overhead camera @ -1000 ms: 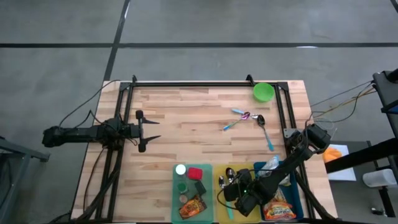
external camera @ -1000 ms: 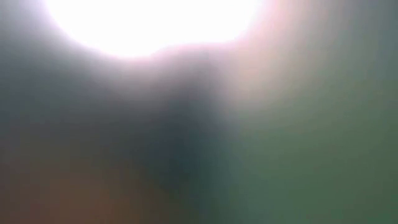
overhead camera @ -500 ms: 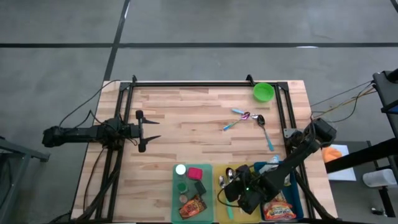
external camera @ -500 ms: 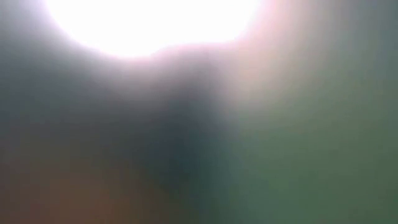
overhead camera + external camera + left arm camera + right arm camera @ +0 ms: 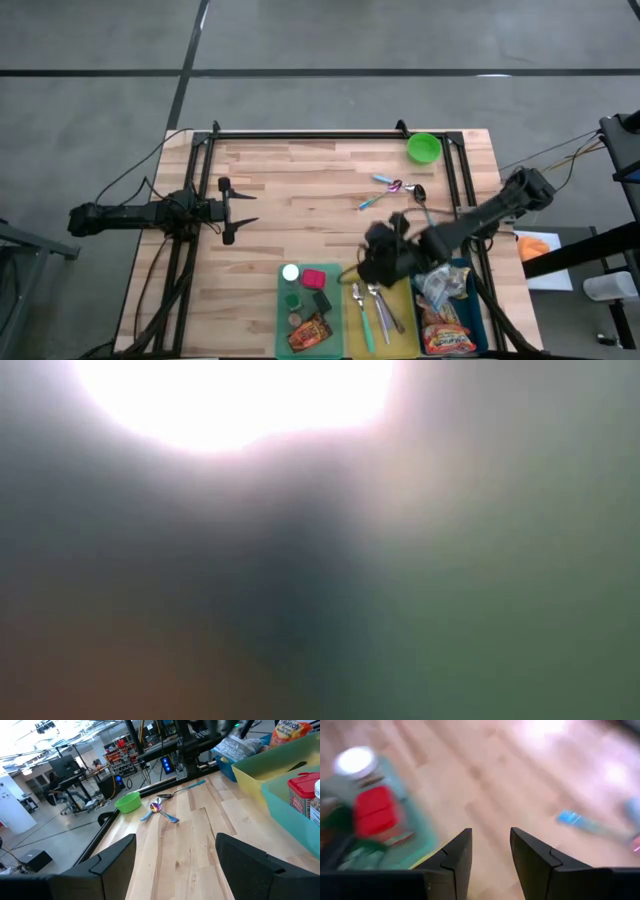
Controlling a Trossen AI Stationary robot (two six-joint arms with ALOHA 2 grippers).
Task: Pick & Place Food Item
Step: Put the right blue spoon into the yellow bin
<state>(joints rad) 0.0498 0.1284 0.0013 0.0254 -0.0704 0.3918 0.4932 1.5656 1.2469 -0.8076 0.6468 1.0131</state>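
Food items lie in a green bin (image 5: 310, 312) at the table's near edge: a white-lidded jar (image 5: 290, 272), a red-topped can (image 5: 314, 278) and an orange packet (image 5: 308, 332). Snack bags (image 5: 447, 335) fill a blue bin (image 5: 462, 300). My right gripper (image 5: 372, 262) hangs open above the table, just beyond the yellow bin (image 5: 375, 312), with nothing between its fingers (image 5: 457, 857). My left gripper (image 5: 235, 210) waits open at the table's left side. The low view shows only blur.
The yellow bin holds several spoons (image 5: 372, 305). A green bowl (image 5: 424, 148) stands at the far right. Loose spoons (image 5: 395, 188) and a blue-handled one (image 5: 427, 212) lie on the wood right of centre. The table's middle and left are bare wood.
My right gripper has risen from over the yellow bin and gone toward the table's far edge, rolling about its own axis as it went. The spoons in the yellow bin now show. Its finger gap looks unchanged.
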